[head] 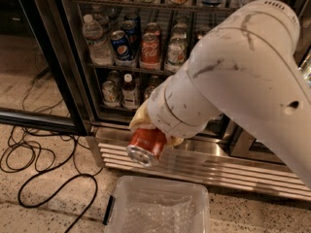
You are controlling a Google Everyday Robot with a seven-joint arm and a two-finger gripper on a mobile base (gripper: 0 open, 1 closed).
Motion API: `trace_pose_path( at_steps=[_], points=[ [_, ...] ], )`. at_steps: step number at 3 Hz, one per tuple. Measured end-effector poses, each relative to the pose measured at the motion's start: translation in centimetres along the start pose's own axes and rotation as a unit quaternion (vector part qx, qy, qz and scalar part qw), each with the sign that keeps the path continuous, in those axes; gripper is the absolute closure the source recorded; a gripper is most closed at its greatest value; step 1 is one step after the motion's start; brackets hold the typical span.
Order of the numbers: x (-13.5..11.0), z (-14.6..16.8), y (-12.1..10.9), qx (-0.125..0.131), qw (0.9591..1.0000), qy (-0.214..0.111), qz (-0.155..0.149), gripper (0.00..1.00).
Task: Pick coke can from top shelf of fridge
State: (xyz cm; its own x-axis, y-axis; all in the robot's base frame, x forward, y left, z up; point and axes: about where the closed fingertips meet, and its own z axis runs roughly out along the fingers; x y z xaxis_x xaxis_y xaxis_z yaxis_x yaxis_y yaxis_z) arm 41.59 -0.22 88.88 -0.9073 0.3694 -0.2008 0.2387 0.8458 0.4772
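- A single camera view looked from above and close behind the arm (243, 76), facing forward and down toward the fridge (72, 81) and the floor (43, 212).
- The arm filled the right half at very near range.
- The hand (151, 132), lower centre, gripped the coke can (146, 146) before the base grille (218, 169).

Speckled terrazzo floor (43, 216); black cables (30, 152) looped at left; clear plastic bin (127, 203) on floor; dim warm light.

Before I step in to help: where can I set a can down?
Bare speckled floor right of the clear plastic bin. Black cables crowd the left; the wire fridge shelves are packed. The hand, shut on the red-orange soda can, fronts the steel grille.
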Motion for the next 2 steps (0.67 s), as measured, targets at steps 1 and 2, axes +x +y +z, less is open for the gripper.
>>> trace_pose_path(
  at_steps=[1, 2],
  points=[
    [-1.1, -0.8, -2.6, 0.002, 0.9996, -0.008, 0.028, 1.0],
    [-2.0, -2.3, -4.7, 0.002, 0.9984, -0.025, 0.051, 1.0]
  ],
)
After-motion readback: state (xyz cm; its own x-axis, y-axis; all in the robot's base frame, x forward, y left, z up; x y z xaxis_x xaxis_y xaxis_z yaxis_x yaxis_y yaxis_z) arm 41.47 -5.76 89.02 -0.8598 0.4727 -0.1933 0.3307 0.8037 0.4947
